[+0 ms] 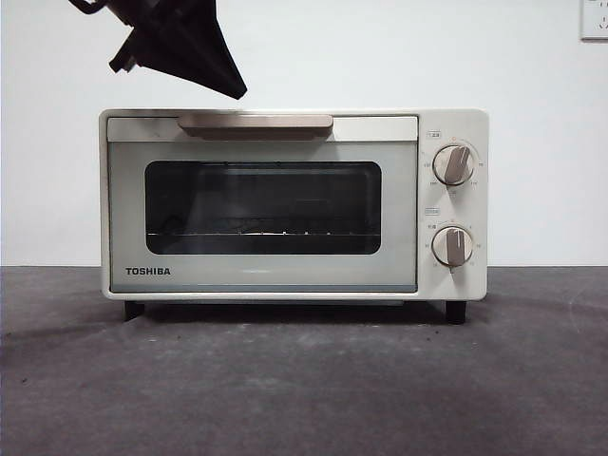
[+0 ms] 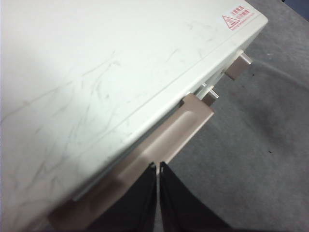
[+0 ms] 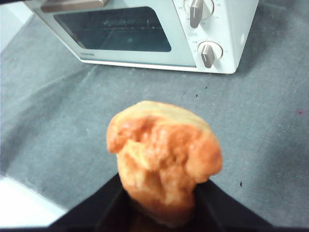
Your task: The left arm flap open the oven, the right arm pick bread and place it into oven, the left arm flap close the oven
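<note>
Two tools: right tool (image 3: 161, 212) grips bread (image 3: 164, 157); left tool (image 2: 158, 169) closed above oven (image 1: 294, 204) handle (image 1: 255, 123).

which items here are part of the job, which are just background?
Job:
- oven, door shut
- its handle, left gripper shut just above it
- bread, held by right gripper above the table, in front of the oven

Background:
- grey table
- wall socket
- oven knobs, untouched
</note>
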Tool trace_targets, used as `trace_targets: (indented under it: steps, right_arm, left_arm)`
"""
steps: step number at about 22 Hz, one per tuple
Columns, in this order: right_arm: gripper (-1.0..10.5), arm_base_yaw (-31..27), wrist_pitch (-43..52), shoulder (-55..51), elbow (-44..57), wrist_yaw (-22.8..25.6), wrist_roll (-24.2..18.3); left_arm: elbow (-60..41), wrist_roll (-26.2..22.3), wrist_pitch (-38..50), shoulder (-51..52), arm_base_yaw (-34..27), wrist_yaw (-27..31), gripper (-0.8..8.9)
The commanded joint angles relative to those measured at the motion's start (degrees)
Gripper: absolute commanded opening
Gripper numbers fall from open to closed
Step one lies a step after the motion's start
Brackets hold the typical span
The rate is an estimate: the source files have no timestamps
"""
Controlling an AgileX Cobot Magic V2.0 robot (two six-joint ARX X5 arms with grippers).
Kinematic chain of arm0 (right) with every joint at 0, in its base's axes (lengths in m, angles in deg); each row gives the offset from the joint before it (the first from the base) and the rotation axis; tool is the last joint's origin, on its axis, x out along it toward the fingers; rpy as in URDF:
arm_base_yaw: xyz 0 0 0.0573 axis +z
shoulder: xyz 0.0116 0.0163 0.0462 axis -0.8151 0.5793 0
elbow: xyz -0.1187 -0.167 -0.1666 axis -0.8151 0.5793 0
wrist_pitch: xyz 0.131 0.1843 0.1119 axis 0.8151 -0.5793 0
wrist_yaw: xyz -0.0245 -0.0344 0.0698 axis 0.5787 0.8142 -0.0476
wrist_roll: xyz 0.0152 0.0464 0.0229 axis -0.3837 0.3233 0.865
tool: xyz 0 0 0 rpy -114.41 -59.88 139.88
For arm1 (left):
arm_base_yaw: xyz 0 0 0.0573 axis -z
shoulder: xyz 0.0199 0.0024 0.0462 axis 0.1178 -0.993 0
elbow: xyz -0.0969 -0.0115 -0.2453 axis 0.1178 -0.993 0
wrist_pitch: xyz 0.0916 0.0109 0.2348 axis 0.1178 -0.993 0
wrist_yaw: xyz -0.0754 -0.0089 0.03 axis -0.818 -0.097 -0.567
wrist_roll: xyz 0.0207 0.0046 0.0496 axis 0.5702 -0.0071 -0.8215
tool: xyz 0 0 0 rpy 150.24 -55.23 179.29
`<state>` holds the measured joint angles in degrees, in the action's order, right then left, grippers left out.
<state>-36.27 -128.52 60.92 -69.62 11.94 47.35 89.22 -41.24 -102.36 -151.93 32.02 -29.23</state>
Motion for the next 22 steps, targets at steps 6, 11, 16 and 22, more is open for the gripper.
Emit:
trace_targets:
  steps: [6, 11, 16, 22]
  right_arm:
    - [1.4, 0.31, 0.98, 0.04, -0.55, -0.15, 1.33]
    - [1.4, 0.31, 1.07, 0.04, -0.55, -0.15, 1.33]
    - [1.4, 0.31, 1.07, 0.04, -0.55, -0.15, 1.40]
    - [1.4, 0.31, 1.07, 0.04, -0.55, -0.13, 1.38]
  left_arm:
    - [1.03, -2.84, -0.13, -3.65, 0.26, 1.84, 0.10]
    - [1.03, -3.41, -1.03, -3.69, 0.26, 2.47, 0.10]
    - [1.01, -4.61, -5.99, -3.69, 0.35, 2.71, 0.10]
    - [0.94, -5.27, -10.91, -3.67, 2.47, 5.14, 0.10]
